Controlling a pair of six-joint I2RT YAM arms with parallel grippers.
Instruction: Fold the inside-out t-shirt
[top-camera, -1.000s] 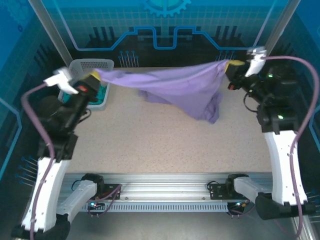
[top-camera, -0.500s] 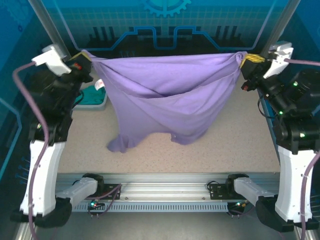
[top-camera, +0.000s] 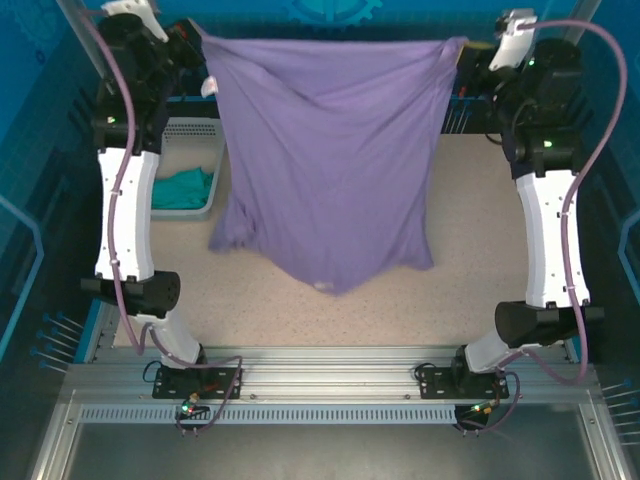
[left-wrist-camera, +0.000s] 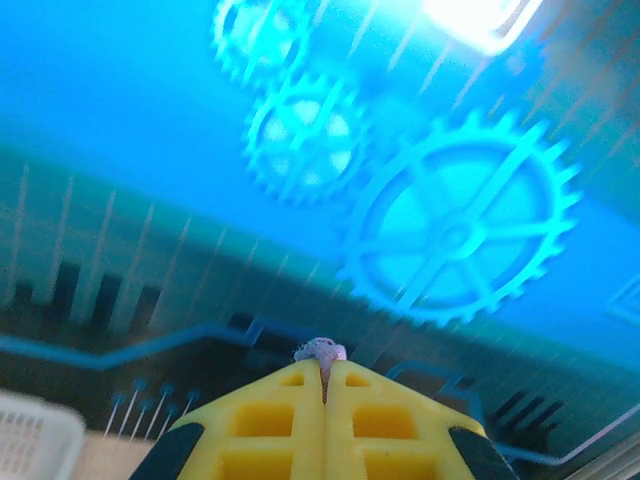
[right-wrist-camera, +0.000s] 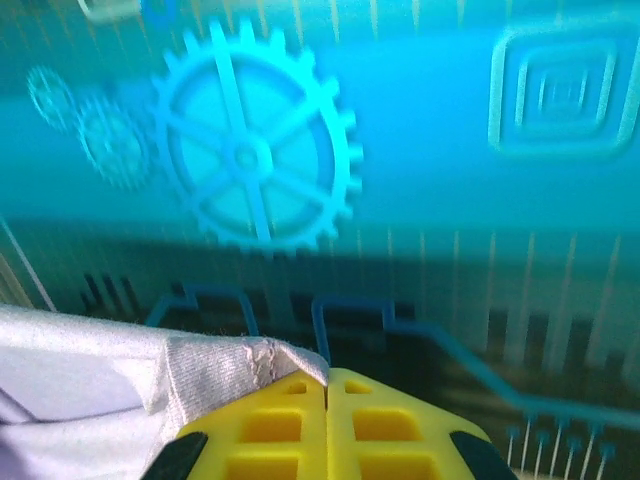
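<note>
1. Position of the work. The t-shirt (top-camera: 325, 160) hangs as a flat sheet between the two raised arms. In the overhead view its upper edge runs from 11 o'clock to 1 o'clock, and the body drops toward the centre of the table (top-camera: 480, 250). Its lowest point lies just toward 6 o'clock from centre. Whether that low edge touches the table cannot be told. A small white label (top-camera: 210, 87) shows near the 11 o'clock corner.

2. Claw state. The left claw (left-wrist-camera: 323, 372) is pressed together, with a small tuft of purple cloth pinched at its tips. The right claw (right-wrist-camera: 327, 378) is pressed together on a stitched edge of the cloth, which leaves the tips toward 9 o'clock in the wrist view.

3. Handling. The cloth is judged light, soft and limp. It drapes and creases under its own weight, holds no shape, and is likely to swing when carried. The left pinch takes little material and could slip under a sideways pull.

4. Where to take hold. Hold at corners and stitched edges, where the cloth is doubled. Keep both holds level and the upper edge taut so that the body lies down without bunching.

5. Surroundings. A basket (top-camera: 190, 130) with a green garment (top-camera: 185, 187) stands at 10 o'clock, partly behind the hanging cloth. Lay the t-shirt clear of it.
</note>
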